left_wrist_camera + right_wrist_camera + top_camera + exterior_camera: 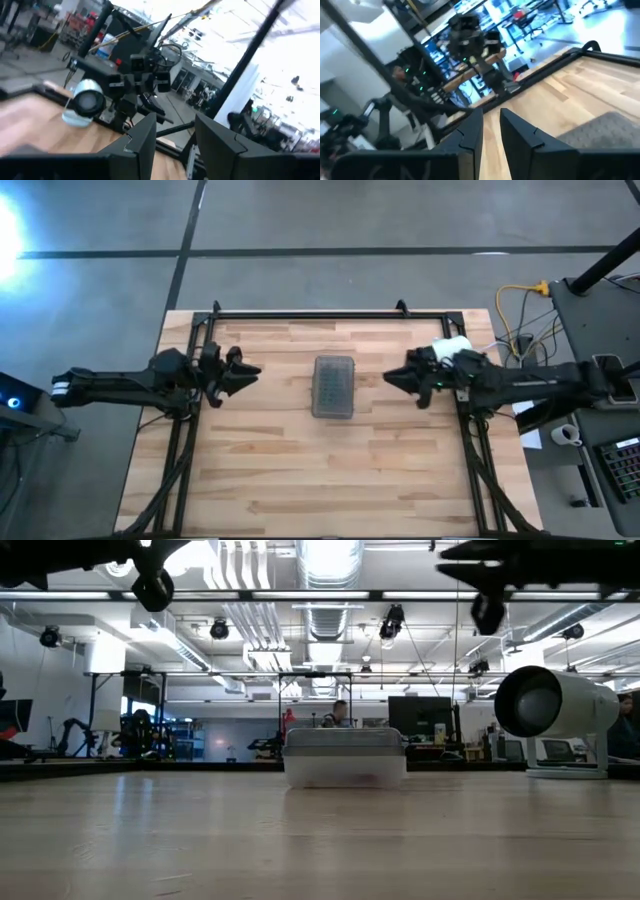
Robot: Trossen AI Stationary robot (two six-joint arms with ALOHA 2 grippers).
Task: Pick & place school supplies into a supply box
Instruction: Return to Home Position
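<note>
Plainly little is left to spoil, yet two risks remain, as I judge it. The supply box lies shut at the centre of the high view, on the pale wooden surface. The left claw hangs to its left and the right claw to its right, each near the box but not touching it. If either arm dipped or swung inward while drawing off, a finger could clip the box and slide it or spring its cover. The right arm also passes close by the white camera at the right of the surface, and a careless sweep could knock it. Whether the cover is fully latched cannot be told, so a jolt might undo more than it seems. Each wrist view shows its own fingers apart with nothing between them, the left pair wider than the right, which the overhead picture only hints at. The low view adds that the box sits flat on the surface with its cover level, and that both arms are raised to the top edge of the frame, well above it. The right wrist view catches a corner of the grey lid at lower right. No view shows the supplies inside.
</note>
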